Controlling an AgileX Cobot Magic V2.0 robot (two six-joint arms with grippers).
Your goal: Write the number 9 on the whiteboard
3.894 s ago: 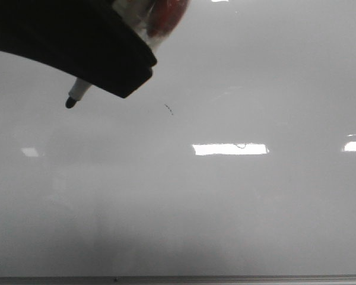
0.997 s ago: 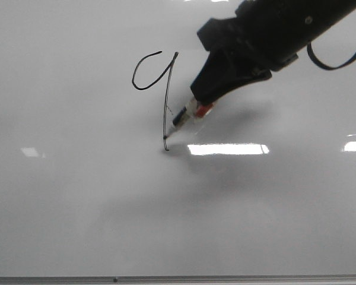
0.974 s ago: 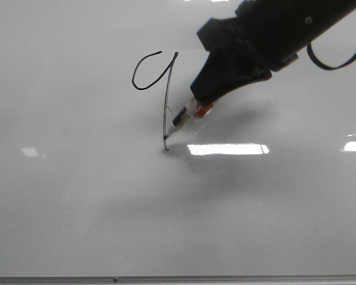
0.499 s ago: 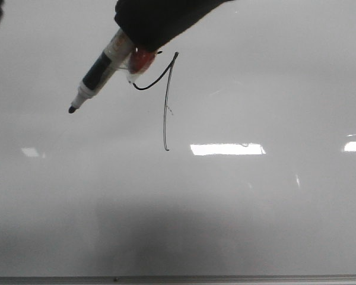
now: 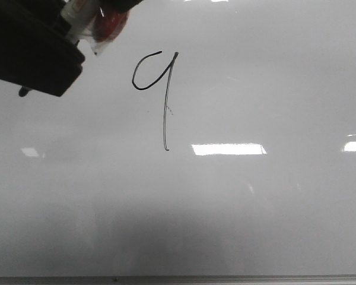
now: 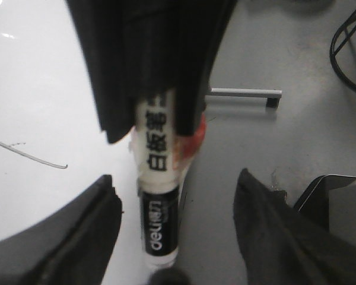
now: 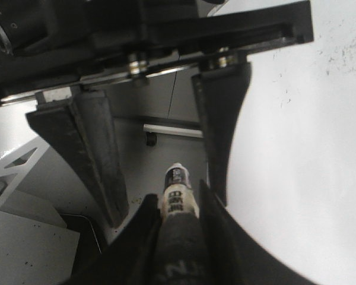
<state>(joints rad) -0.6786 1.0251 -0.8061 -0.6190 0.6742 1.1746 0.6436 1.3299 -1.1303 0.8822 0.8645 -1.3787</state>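
The right claw point(image 7: 178, 199) is clamping the marker point(image 7: 177, 178) between its closed fingers. The barrel is pointing out toward the left claw point(image 6: 175, 178), which is still open with one finger on either side of the marker and not touching it. In the left wrist view the printed barrel is hanging down between those spread fingers.

In the front view the dark claw bodies and the marker's red-and-white collar are sitting up at about 10 o'clock from the number 9 point(image 5: 165, 119), well off the writing. Earlier the tip was pressing at the foot of the tail; now it is lifted clear and pulled away toward the upper left.

The digit is lying in the upper middle of the whiteboard point(image 5: 255, 208). Its open loop is curling at 11 o'clock and its straight tail is running down toward 6 o'clock, ending just beside the bright reflection. The loop is not quite closing at the top, but the figure is reading as a 9, so the writing itself is looking finished.

With the left claw closing around the barrel, a handover or a putting-away of the marker is probably what is remaining.
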